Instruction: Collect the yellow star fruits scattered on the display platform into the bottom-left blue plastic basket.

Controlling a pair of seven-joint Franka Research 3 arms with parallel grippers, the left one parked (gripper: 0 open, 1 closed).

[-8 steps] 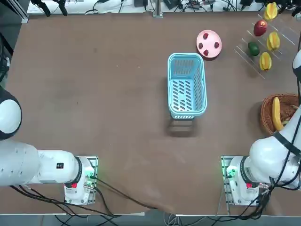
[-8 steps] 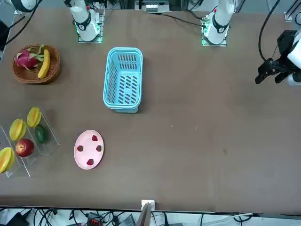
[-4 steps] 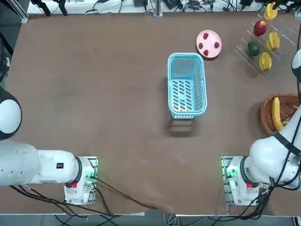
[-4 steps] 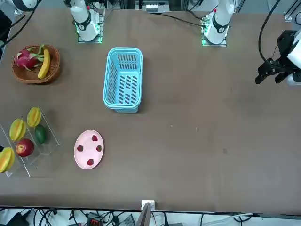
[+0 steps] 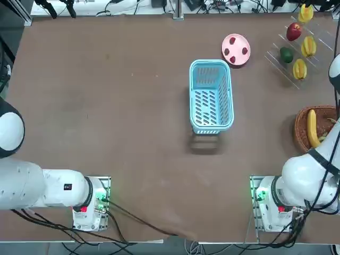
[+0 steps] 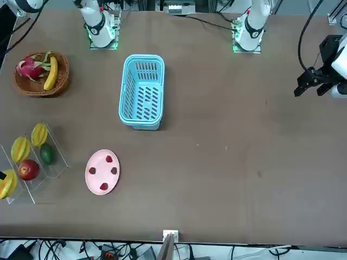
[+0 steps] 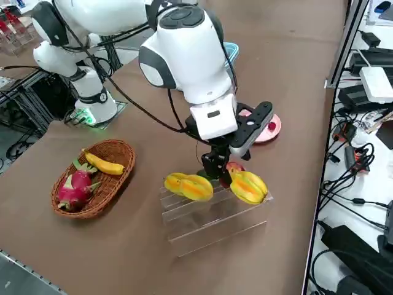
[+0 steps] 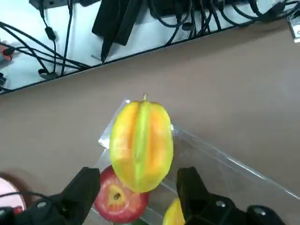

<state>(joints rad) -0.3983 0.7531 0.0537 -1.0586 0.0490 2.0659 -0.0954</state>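
Note:
Three yellow star fruits sit on the clear display platform (image 7: 209,222) at the table's far right corner. My right gripper (image 7: 221,174) hangs open just over the farthest star fruit (image 8: 141,145), its fingers (image 8: 84,188) standing on either side of the fruit's near end without touching it. That star fruit (image 7: 248,186) lies next to a red apple (image 8: 119,199). The other two star fruits (image 7: 196,187) (image 7: 175,182) rest side by side on a lower step. The blue plastic basket (image 5: 211,95) stands empty in the middle of the table, well away from the gripper.
A pink plate (image 5: 236,49) with small red fruits lies between the basket and the rack. A green fruit (image 5: 287,54) shares the rack. A brown wicker basket (image 7: 92,175) with a banana and a dragon fruit stands nearer the right arm's base. Cables run behind the table's edge.
My right gripper has edged further over the farthest star fruit, partly covering it in the front view. The fruits and the basket have not moved.

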